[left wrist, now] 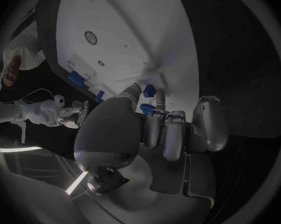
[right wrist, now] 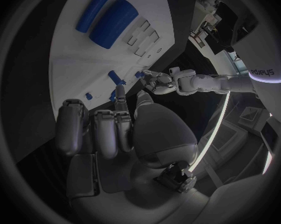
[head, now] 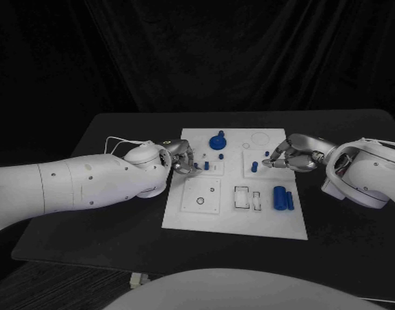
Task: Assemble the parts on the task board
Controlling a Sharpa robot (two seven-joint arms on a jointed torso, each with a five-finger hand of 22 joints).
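Two white glossy arms, rounded shells with small dark screw holes: left arm [head: 77, 184], right arm [head: 374, 171]. Thin white cable [head: 123, 140] looped at left wrist. Silver metallic hands: left hand [head: 181, 157], right hand [head: 290, 155].

A robot lab: black-draped backdrop [head: 253, 51], black table [head: 113, 129], white task board [head: 239, 219]

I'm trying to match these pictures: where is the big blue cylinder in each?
Head view: big blue cylinder on the board, right side.
Left wrist view: at the board's far edge.
Right wrist view: beside the slots, here.
Shared landmark: the white board.
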